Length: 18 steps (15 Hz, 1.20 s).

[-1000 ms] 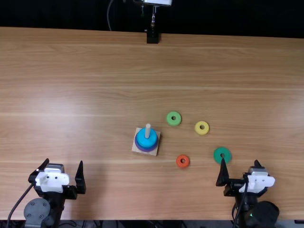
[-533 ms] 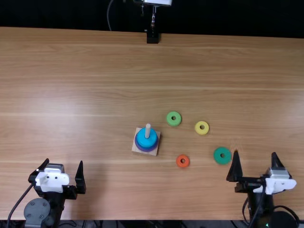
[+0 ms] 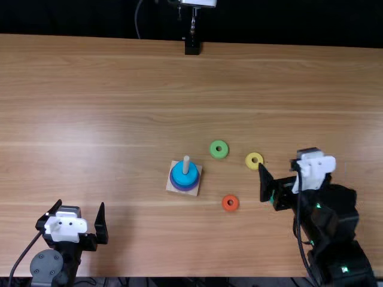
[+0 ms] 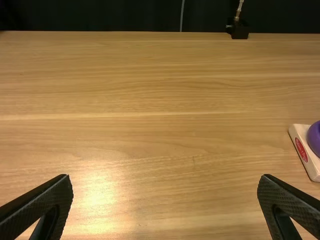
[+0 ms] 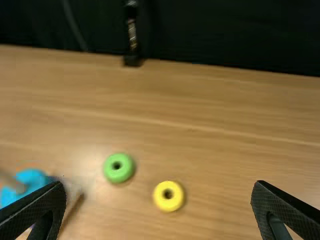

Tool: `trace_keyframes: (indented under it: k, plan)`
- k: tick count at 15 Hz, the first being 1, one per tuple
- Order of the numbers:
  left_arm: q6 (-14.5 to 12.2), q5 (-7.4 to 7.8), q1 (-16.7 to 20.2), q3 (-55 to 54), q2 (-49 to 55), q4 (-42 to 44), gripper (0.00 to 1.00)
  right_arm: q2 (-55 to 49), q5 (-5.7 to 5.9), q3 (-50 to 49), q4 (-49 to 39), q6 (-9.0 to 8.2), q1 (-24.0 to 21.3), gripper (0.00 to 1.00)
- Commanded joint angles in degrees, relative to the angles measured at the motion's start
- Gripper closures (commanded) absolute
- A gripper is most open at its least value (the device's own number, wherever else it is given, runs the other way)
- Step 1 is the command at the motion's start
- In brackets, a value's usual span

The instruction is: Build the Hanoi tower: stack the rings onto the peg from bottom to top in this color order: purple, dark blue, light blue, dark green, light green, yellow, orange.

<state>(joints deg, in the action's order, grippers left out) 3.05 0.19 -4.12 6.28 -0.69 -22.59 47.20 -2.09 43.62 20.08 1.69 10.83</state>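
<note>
A light brown wooden table fills most of the top view, with a broad stretch of bare wood between the tower and the far edge. The right arm slants in over the near edge, and its gripper is just beside the yellow ring, fingers spread wide. The left arm sits low at the near left, well apart from the tower, its gripper pointing toward the far edge with fingers also apart. Near the middle is the square base with its upright peg, carrying a light blue ring above a purple ring. The dark green ring is mostly hidden by the right gripper (only a sliver peeks out). Flat on the wood lie the light green ring, yellow ring and, smallest, orange ring.
</note>
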Motion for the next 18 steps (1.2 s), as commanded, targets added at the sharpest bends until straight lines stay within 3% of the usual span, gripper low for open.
trace_keyframes:
  k: [1, 2, 3, 4, 7, 8, 9, 11, 14, 18]
  plan:
    - [-0.52, -0.29, 0.25, -6.28, 0.69, -4.31, 0.00, 6.06, 0.29, 2.97, 0.34, 0.20, 1.04, 0.00]
    - [-0.41, -0.29, 0.25, -6.28, 0.69, -4.31, 0.00, 10.98, 1.24, 3.93, 0.24, 0.10, 0.60, 0.00]
    - [-0.41, -0.29, 0.25, -6.28, 0.69, -4.31, 0.00, 14.76, 3.67, 6.48, 0.45, -0.11, 0.51, 0.00]
    - [-0.41, -0.29, 0.25, -6.28, 0.69, -4.52, 0.00, 17.75, 4.51, 7.36, 0.97, 0.10, -0.11, 0.00]
    - [-0.52, -0.29, 0.25, -6.28, 0.69, -4.52, 0.00, 24.52, 4.20, 9.82, 7.51, -0.01, -5.73, 0.00]
    - [-0.41, -0.29, 0.25, -6.28, 0.69, -4.31, 0.00, 26.36, 3.04, 9.73, 8.46, 0.10, -7.67, 0.00]
    - [-0.41, -0.29, 0.25, -6.28, 0.69, -4.31, 0.00, 29.35, 0.40, 9.47, 9.20, 0.42, -9.78, 0.00]
    - [-0.41, -0.29, 0.25, -6.28, 0.69, -4.31, 0.00, 35.59, 0.29, 9.29, 11.73, 0.52, -12.06, 0.00]
    - [-0.41, -0.29, 0.25, -6.28, 0.69, -4.31, 0.00, 41.22, 0.40, 9.12, 14.05, 3.79, -13.99, 0.00]
    - [-0.41, -0.40, 0.25, -6.28, 0.69, -4.31, 0.00, 42.01, -0.13, 6.66, 14.16, 3.58, -14.08, 0.00]
